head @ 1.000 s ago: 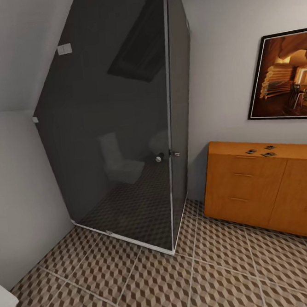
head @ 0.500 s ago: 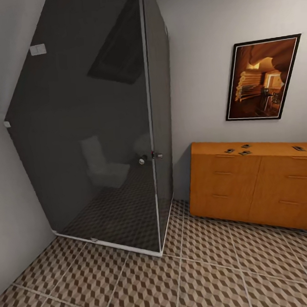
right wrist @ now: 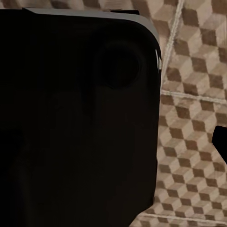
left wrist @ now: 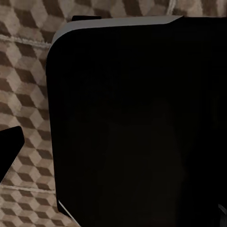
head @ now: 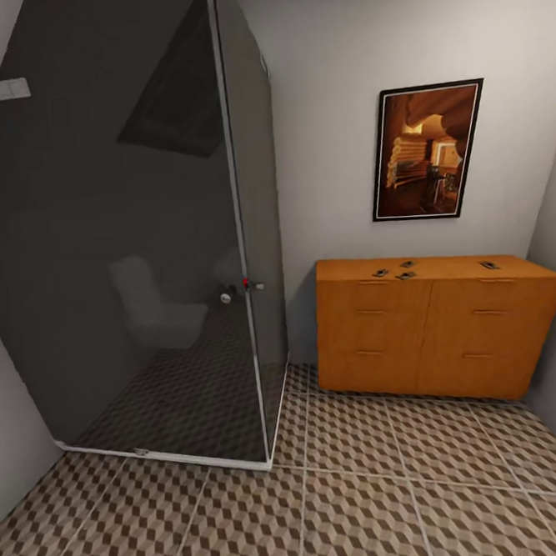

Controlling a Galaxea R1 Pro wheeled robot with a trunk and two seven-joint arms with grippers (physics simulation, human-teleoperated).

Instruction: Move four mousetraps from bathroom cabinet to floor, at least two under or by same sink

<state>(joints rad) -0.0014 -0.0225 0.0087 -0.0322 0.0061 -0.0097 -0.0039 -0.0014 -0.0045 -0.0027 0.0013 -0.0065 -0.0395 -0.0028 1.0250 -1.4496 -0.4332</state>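
Approach phase, no trap yet taken. Nearest the tools, both wrist views are showing a large black rounded body of the robot (left wrist: 137, 127) hanging over the bathroom floor (left wrist: 23, 94); a dark tip is entering at one edge of each view, but whether either gripper is parted or closed cannot be told.

Farther ahead in the head view, the cube-patterned tiles are running up to a dark glass shower enclosure (head: 141, 238) on the left.

Farthest, the cabinet (head: 433, 333) is standing against the back wall beneath a framed picture (head: 427, 151). The mousetraps are lying on its flat top: three small dark shapes close together toward its left half (head: 394, 270), and a fourth (head: 489, 265) well apart toward the right. All are well beyond the arms' reach.

As a judgement, the next move calls for rolling the base up to the cabinet front, then raising an arm over the nearest trap. No sink is appearing here.
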